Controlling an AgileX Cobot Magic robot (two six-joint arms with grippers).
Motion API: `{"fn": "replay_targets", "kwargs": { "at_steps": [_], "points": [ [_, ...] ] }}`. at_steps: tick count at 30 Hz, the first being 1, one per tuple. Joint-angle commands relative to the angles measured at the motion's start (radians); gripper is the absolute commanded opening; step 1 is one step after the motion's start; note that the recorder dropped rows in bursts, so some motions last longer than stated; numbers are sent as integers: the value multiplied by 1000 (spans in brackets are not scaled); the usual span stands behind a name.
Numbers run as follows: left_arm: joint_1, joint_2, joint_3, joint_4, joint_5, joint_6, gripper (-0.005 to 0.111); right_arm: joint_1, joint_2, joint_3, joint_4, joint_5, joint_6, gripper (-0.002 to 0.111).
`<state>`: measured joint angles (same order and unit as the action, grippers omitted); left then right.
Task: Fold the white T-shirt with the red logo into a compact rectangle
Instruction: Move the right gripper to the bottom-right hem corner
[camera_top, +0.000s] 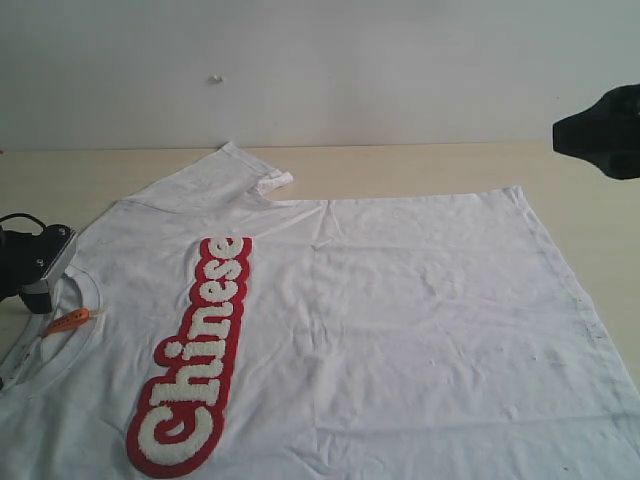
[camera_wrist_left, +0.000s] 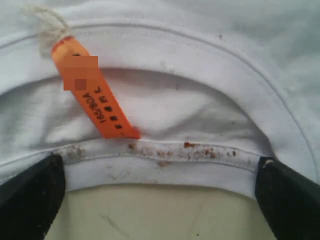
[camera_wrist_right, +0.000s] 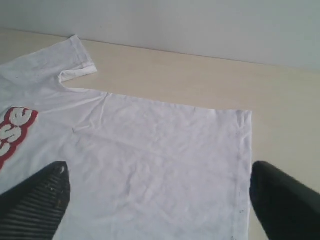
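Bright, even light, shadows faint; ext view soft; left wrist close-up blurry at edges.

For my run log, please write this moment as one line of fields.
shirt: white T-shirt spread on table, unfolded | left gripper: open, at collar | right gripper: open, raised above shirt, empty

White T-shirt (camera_wrist_right: 150, 135) flat on the tan table (camera_wrist_right: 200, 75), hand (camera_wrist_right: 159, 172) parted wide over it.

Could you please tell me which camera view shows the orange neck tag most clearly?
The left wrist view: the orange neck tag appears close up, print visible. The exterior view shows only a small orange sliver by the collar; the right wrist view misses it.
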<state>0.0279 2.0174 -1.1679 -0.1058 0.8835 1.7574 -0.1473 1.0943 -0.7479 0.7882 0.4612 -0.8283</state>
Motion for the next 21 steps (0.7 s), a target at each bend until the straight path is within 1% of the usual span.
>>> {"fn": "replay_targets", "kwargs": {
  "at_steps": [1, 4, 9, 13, 18, 21],
  "points": [
    [1, 31, 6, -5, 0, -4, 102, -4, 1, -8, -3, 38, -103, 105],
    [1, 31, 6, -5, 0, -4, 102, -4, 1, -8, -18, 73, -229, 105],
    [1, 31, 6, -5, 0, -5, 102, -4, 13, -8, -178, 90, -363, 105],
    [1, 31, 6, -5, 0, -5, 102, -4, 78, -8, -272, 142, -376, 105],
    [1, 31, 6, -5, 0, -5, 102, -4, 187, -26, -351, 135, -380, 105],
    [1, 31, 6, -5, 0, -5, 102, -4, 261, -54, -366, 136, -436, 105]
  ]
}}
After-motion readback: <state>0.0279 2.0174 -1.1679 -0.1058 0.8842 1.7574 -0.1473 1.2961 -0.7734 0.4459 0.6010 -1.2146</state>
